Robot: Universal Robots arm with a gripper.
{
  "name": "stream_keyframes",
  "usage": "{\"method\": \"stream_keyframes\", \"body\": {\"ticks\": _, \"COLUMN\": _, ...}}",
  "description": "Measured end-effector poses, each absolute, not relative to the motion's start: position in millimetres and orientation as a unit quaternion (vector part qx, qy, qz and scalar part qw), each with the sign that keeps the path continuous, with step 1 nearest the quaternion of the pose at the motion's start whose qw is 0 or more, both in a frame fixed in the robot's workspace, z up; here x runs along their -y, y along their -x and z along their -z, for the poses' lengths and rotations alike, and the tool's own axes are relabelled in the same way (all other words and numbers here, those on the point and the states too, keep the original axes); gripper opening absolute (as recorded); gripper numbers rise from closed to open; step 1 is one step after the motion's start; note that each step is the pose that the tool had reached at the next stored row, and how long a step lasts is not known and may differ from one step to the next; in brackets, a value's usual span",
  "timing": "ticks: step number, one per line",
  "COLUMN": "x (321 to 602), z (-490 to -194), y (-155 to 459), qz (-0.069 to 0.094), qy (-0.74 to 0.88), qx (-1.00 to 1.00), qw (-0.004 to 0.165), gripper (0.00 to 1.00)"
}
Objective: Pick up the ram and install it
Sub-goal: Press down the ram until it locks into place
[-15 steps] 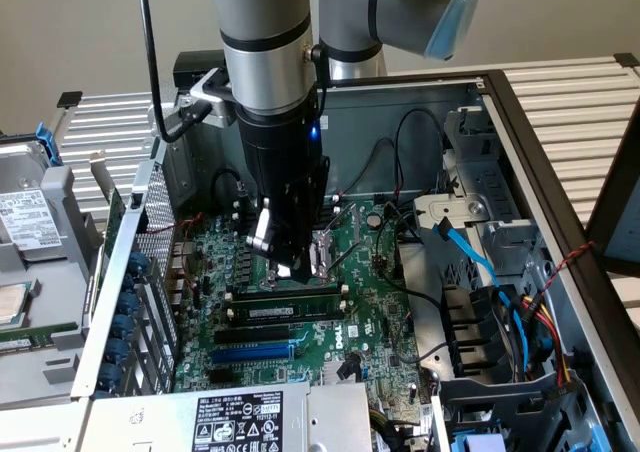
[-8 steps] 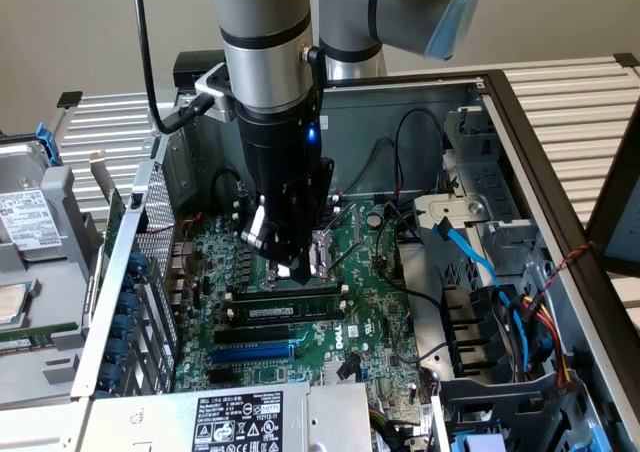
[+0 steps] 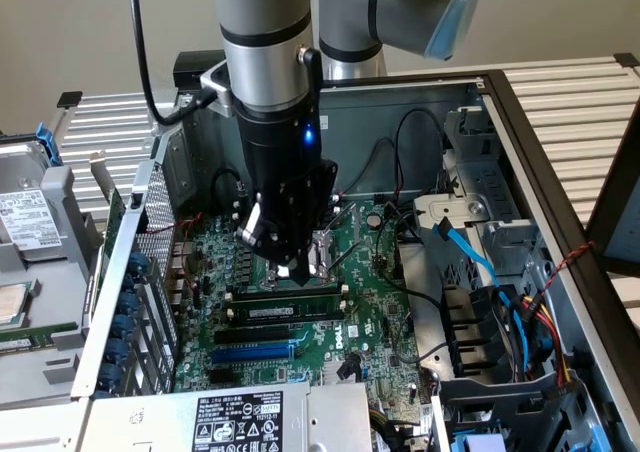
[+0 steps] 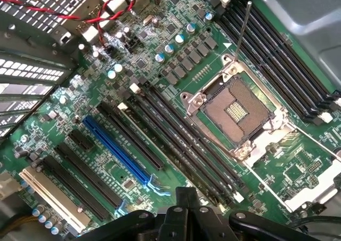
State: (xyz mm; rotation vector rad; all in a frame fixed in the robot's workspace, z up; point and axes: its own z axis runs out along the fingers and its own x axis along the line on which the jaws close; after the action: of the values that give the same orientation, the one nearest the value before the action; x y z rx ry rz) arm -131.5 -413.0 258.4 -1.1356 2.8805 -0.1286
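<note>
Green motherboard (image 3: 370,302), one ram (image 3: 285,296) seated in slot, one blue slot (image 4: 118,152), hand (image 3: 290,268) closed, empty.

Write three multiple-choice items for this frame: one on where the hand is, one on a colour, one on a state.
1. The hand is lowered over:
A. the power supply
B. the long black slots beside the CPU socket
C. the drive cage

2. The one coloured slot on the board is:
A. red
B. yellow
C. blue

3. The CPU socket is:
A. bare, with no cooler on it
B. covered by a fan
C. hidden under cables

Answers:
1 B, in the exterior view the hand's tip is at the slots next to the socket.
2 C, a single blue slot lies among the black ones.
3 A, the socket's contact field is exposed.
</note>
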Motion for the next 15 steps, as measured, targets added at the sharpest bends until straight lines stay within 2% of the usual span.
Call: {"method": "stream_keyframes", "body": {"ticks": 15, "x": 413.1, "z": -259.3, "y": 131.5, "qz": 0.043, "qy": 0.273, "qx": -0.961, "qw": 0.017, "gripper": 0.1}}
